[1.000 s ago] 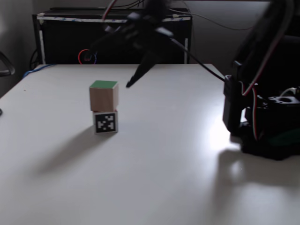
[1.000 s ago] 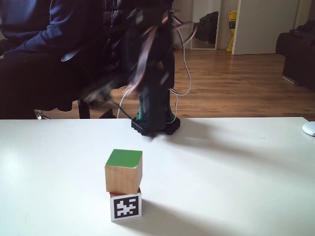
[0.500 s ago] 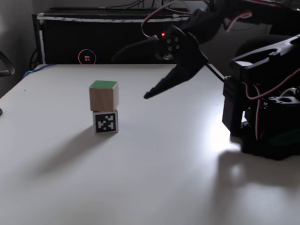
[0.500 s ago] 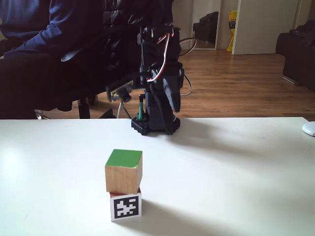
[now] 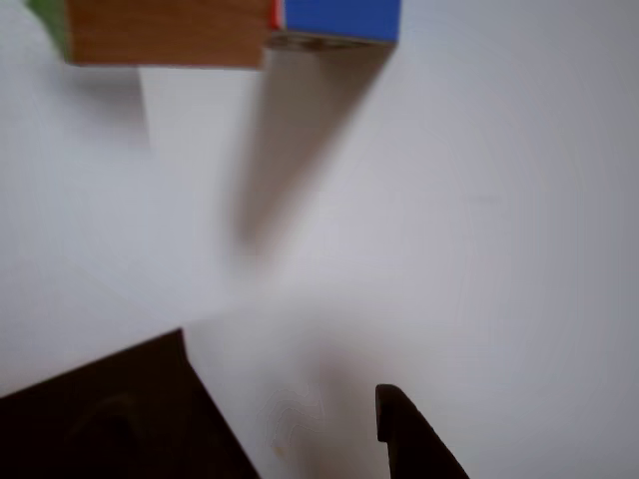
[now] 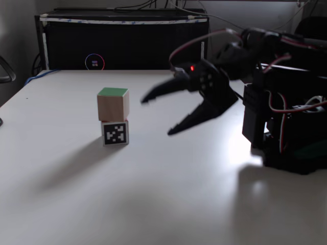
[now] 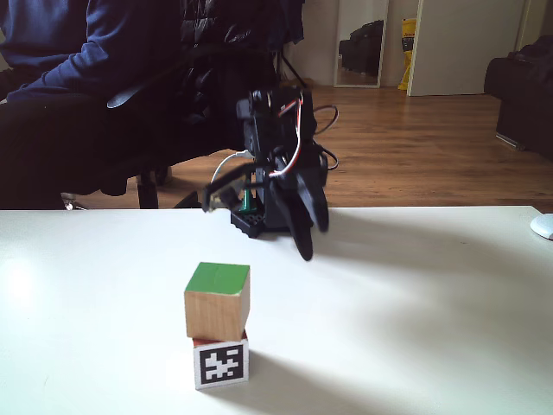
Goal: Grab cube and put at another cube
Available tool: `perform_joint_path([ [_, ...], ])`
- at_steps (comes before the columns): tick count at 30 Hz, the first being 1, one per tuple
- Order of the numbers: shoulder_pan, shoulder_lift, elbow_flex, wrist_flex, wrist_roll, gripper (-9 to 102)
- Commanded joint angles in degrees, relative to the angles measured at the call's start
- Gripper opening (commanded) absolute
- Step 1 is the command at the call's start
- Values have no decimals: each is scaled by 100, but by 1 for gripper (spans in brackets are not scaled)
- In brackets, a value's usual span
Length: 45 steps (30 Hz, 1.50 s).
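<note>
- Other view: we find the cube (image 5: pixel 160 32) at the upper left of the frame, touching another cube (image 5: pixel 337 20), whose blue face shows just right of it. Dark fingertips (image 5: pixel 399 424) sit along the bottom edge.
- A fixed view: we record the cube (image 6: pixel 113 104) stacked on another cube (image 6: pixel 115 133) at centre left. The gripper (image 6: pixel 162 113), right of them, is spread wide and empty.
- A fixed view: the gripper (image 7: pixel 259 226) hangs above the table (image 7: pixel 415 294), behind the stack.
- We judge the cube light, rigid and smooth; bare side faces suit the grip.
</note>
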Motion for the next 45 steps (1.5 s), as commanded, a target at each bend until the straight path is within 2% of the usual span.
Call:
perform_joint_path([
  [1, -88, 141, 132, -53, 9, 6],
  [2, -62, 141, 132, -26, 9, 0],
  [5, -35, 141, 44, 290, 0, 0],
  [10, -563, 141, -255, 1459, -396, 0],
  [23, 264, 132, -281, 1582, -132, 0],
  [45, 466, 132, -281, 1582, 26, 0],
])
